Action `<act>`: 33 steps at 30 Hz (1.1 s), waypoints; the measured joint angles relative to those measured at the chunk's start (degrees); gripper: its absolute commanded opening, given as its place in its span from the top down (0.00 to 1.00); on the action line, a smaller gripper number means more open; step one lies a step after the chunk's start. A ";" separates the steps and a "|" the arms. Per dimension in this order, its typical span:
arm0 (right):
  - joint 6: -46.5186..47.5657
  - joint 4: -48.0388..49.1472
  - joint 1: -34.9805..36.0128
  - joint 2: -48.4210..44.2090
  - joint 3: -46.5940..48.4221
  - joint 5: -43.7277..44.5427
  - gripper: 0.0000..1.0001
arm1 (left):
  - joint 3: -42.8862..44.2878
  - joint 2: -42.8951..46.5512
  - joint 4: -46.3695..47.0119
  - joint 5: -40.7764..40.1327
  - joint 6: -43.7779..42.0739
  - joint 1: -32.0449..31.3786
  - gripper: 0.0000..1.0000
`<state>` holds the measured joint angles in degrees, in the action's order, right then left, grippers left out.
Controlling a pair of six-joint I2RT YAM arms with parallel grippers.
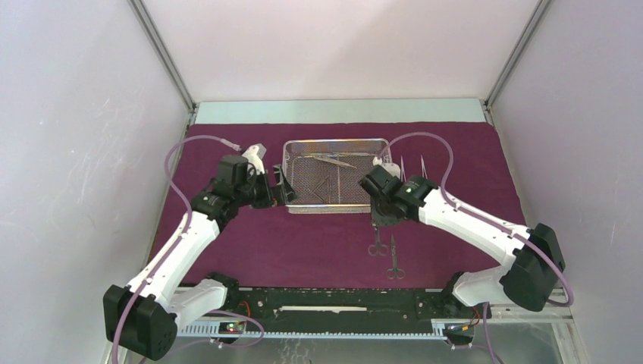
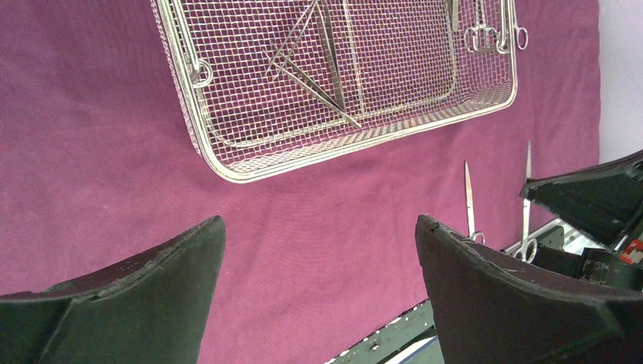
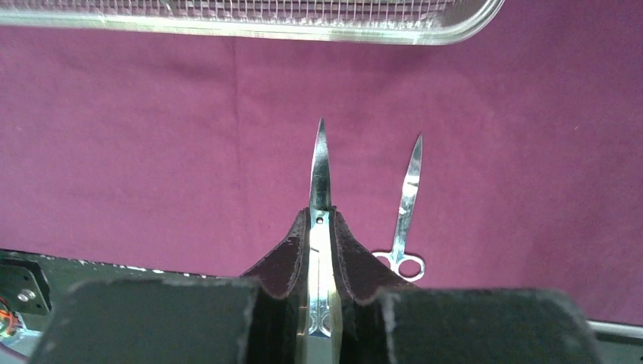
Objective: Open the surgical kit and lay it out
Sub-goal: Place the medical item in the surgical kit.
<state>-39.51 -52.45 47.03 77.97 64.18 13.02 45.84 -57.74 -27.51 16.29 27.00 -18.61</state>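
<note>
**Kit unwrapped, one pair of scissors in the right fingers**

We see the maroon-purple cloth [image 1: 227, 243] spread flat over the tabletop [image 1: 341, 111], filling the middle of the top view. It looks smooth, with faint fold lines.

The silver wire-mesh tray [image 1: 334, 210] sits on the cloth in the upper centre of that view. It is rectangular, with rounded corners and a raised rim.

We count one cloth and one tray. Two pairs of ring-handled scissors are out, one on the cloth and one held above it, just below the tray's lower right corner, side by side with their tips toward the tray. Two slim pointed instruments [image 1: 402, 168] lie to the right of the tray, partly hidden by the right arm.

Inside the tray, the left wrist view shows tweezers [image 2: 315, 76] splayed in thin V shapes at top centre. Ring-handled clamps [image 2: 485, 34] lie in the upper right corner. We cannot count either group for certain through the mesh.

The right fingers [image 3: 284, 262] are pinched narrowly on the held scissors [image 3: 321, 163] near the pivot, blade tips sticking out toward the tray. The second scissors [image 3: 408, 197] lie free on the cloth, just to the right of them in the frame.

The left fingers [image 2: 152, 296] are spread fully wide and hold nothing. They sit over bare cloth at the tray's left end.
</note>
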 measured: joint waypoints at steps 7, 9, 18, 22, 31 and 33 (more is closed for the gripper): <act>-5.49 0.83 4.44 -2.40 -6.21 0.59 0.94 | -0.11 -0.42 0.02 0.52 0.00 0.00 0.00; -6.71 1.66 5.25 -2.62 -7.67 0.92 0.94 | -0.13 -0.50 0.02 0.59 0.02 0.00 0.00; -9.66 9.07 7.10 0.79 -13.55 0.85 0.95 | -0.13 -0.83 0.00 0.63 0.00 0.02 0.00; -10.36 12.52 7.58 4.02 -15.56 0.83 0.95 | -0.13 -0.83 0.00 0.57 0.00 0.00 0.00; -10.80 16.09 7.87 5.86 -16.76 1.29 0.94 | -0.13 -0.85 0.00 0.48 0.00 0.00 0.00; -10.86 16.76 7.89 5.90 -17.11 1.31 0.93 | -0.13 -0.87 0.00 0.46 0.00 0.00 0.00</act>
<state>-50.37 -35.68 54.92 83.88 47.07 14.33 45.71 -58.61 -27.51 16.75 27.00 -18.61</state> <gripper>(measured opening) 0.148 0.996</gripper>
